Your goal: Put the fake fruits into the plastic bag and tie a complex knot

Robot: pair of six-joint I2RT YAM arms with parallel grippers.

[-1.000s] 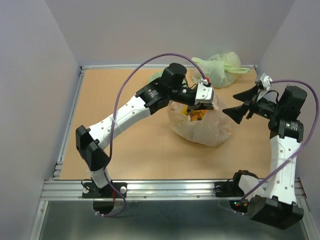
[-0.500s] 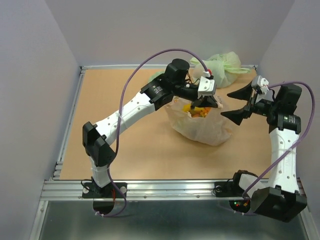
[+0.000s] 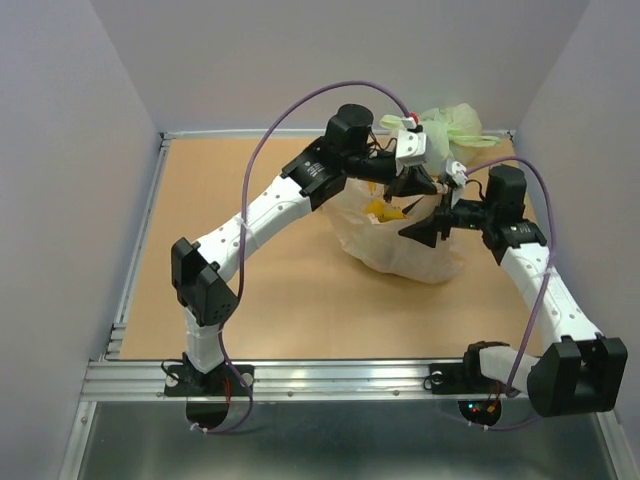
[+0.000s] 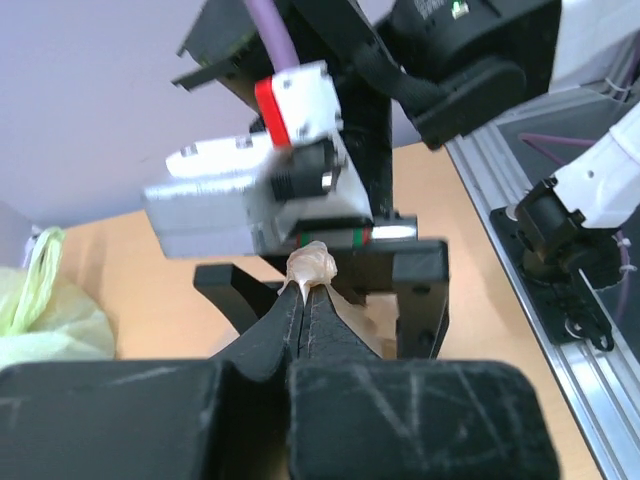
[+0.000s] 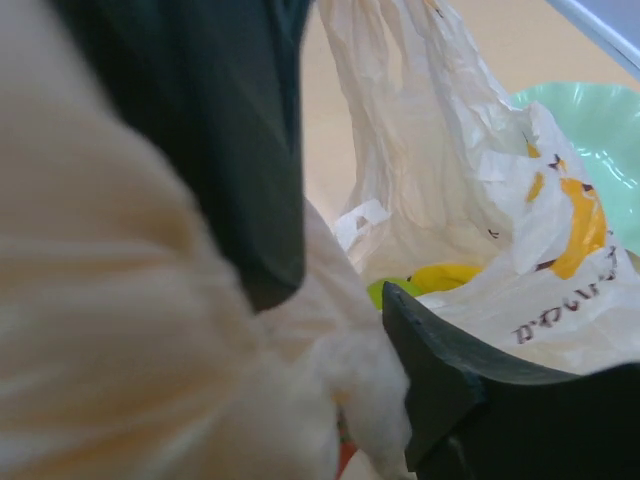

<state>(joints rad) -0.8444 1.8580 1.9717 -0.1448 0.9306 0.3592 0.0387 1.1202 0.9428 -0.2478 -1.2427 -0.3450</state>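
Currently plastic bag (image 3: pixel 400 260) stands mouth-up; left claw (image 4: pixel 305 285) pinches it, right claw (image 3: pixel 428 215) gapes.

Two arms (image 3: pixel 270 205) (image 3: pixel 535 275), one plastic bag (image 3: pixel 400 260) (fruits (image 3: pixel 385 212) inside, uncountable), one green bag (image 3: pixel 455 122).

Tan board table (image 3: pixel 270 300) enclosed on three sides by plain pale lilac-grey walls (image 3: pixel 60 150), aluminium rail (image 3: pixel 330 375) along near edge, even light.

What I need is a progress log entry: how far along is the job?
Done: fake fruits lie inside the plastic bag. In hand: left gripper pinches a bit of bag plastic; right gripper is open at the bag's mouth. Remaining: no knot shows yet.
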